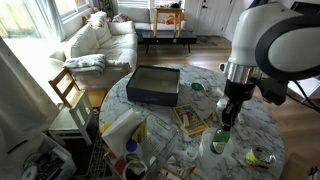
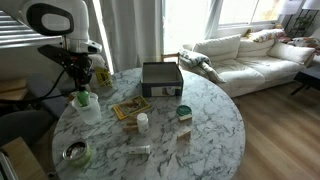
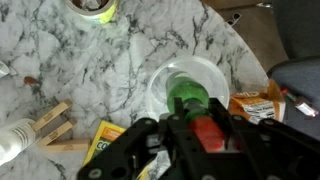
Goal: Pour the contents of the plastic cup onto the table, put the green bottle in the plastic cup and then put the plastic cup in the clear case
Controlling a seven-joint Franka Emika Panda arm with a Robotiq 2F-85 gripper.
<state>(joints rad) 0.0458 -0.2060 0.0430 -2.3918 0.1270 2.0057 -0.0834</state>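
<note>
At far left in an exterior view, your gripper [image 2: 80, 86] is pinching the bottle [image 2: 82, 98] by its top, jaws nearly closed, w/ its base dipping into the cup [image 2: 88, 110]. The cup's prob. thin, light and squashy, so you're wanting a gentle rim grip. Further right, the case [image 2: 160, 78] is sitting well apart.

The desk [image 2: 215, 120] is finished in a smooth, glossy marble pattern (white, veined grey). The plastic cup [image 3: 205, 72] is seen to be clear and shiny, the green bottle [image 3: 186, 92] glossy plastic. The blocks [image 3: 55, 125] are made of pale, bare wood.
</note>
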